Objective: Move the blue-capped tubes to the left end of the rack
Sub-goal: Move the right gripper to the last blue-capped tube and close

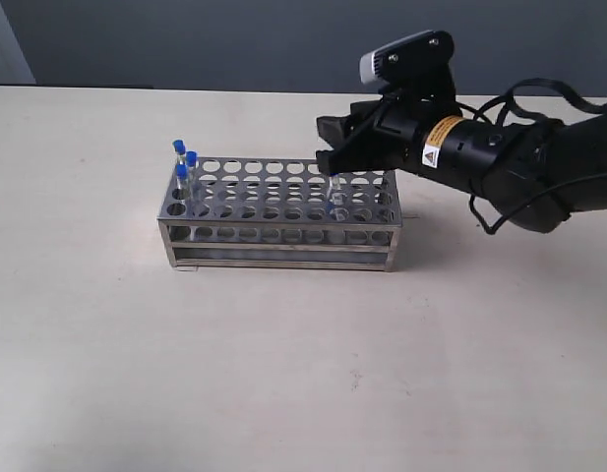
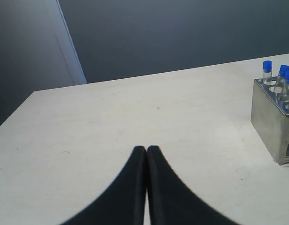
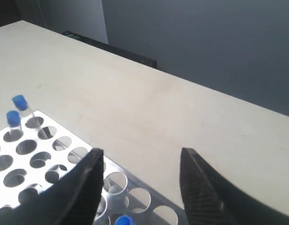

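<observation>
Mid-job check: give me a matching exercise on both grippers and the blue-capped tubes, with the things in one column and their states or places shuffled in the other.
Column one:
1. left gripper
2. right gripper
3. three grouped blue-capped tubes
4. lone blue-capped tube

Column two:
A. open, over the right part of the rack
B. standing at the rack's left end
C. shut, above bare table, apart from the rack
D. in a hole beneath the open gripper

Pairs: 1-C; 2-A; 3-B; 4-D.
</observation>
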